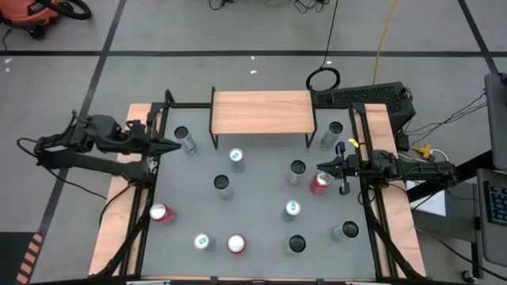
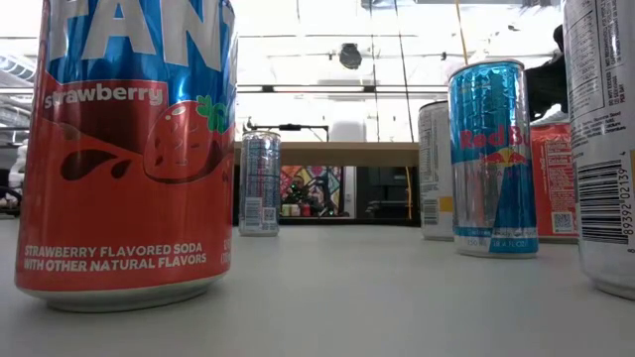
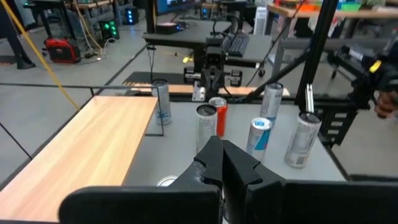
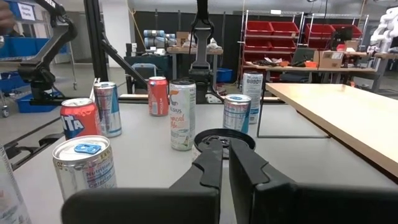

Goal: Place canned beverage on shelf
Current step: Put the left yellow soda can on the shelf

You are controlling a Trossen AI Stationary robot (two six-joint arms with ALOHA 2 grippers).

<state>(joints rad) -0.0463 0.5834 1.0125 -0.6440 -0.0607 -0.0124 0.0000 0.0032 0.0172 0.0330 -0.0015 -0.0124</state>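
The shelf (image 1: 261, 112) is a small rack with a light wooden top on thin black legs, standing at the table's far middle with nothing on its top. Several cans stand upright on the grey table. My left gripper (image 1: 176, 145) is shut and empty at the far left, next to a silver can (image 1: 187, 141). My right gripper (image 1: 320, 165) is shut and empty at the right. It points toward a dark-topped can (image 1: 297, 168) a little ahead of its tips, which also shows in the right wrist view (image 4: 217, 134). A red can (image 1: 319, 183) stands just on its near side.
Other cans stand at the middle (image 1: 236, 157), (image 1: 223, 184), the near left (image 1: 161, 212), the near edge (image 1: 236, 243), (image 1: 296, 244) and the right (image 1: 344, 230), (image 1: 333, 133). Pale wooden side boards with black rails (image 1: 380, 158) flank the table. A large red soda can (image 2: 129, 149) fills the low view's left.
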